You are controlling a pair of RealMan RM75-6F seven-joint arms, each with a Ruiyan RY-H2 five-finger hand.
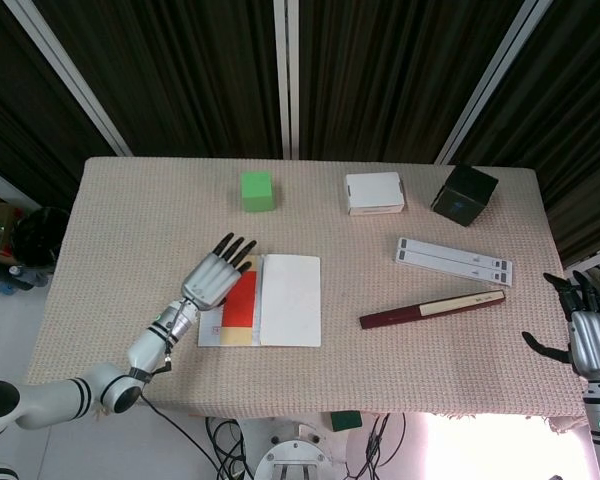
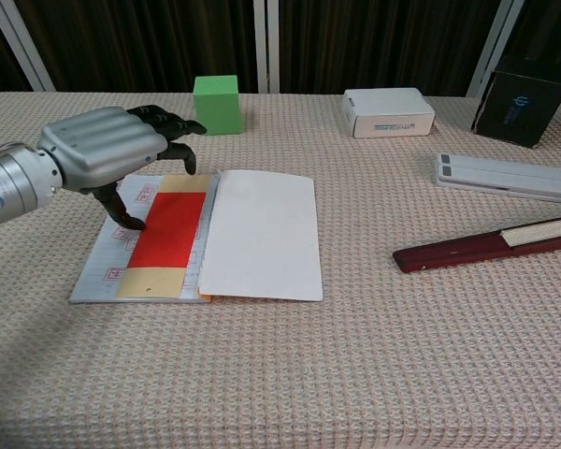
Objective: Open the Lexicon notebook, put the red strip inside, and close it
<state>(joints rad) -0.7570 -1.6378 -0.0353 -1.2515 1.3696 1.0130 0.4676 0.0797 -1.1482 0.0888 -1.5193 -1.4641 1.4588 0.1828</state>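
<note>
Notebook [image 2: 259, 234]: you have it lying open and flat on the table [image 2: 374, 374], spine running away from the robot, blank white page on the right side.
Notebook's left side: a printed inner cover faces up, and the red strip [image 2: 167, 231] lies on it.
Red strip: its long axis runs parallel to the notebook's spine, just left of that spine; tan ends show at the near and far tips, red between them.
Left hand [image 2: 107, 154]: your fingers are curled downward and apart, pinching nothing; it hovers over the notebook's far-left corner, dark fingertips [image 2: 189, 161] close above the strip's far end.
Right hand [image 1: 588, 335]: it sits well right of the notebook, off the table's right edge, fingers spread and holding nothing.
Other things: a green cube [image 2: 216, 104] sits beyond the notebook; a dark red folded fan lies to the notebook's right.
</note>
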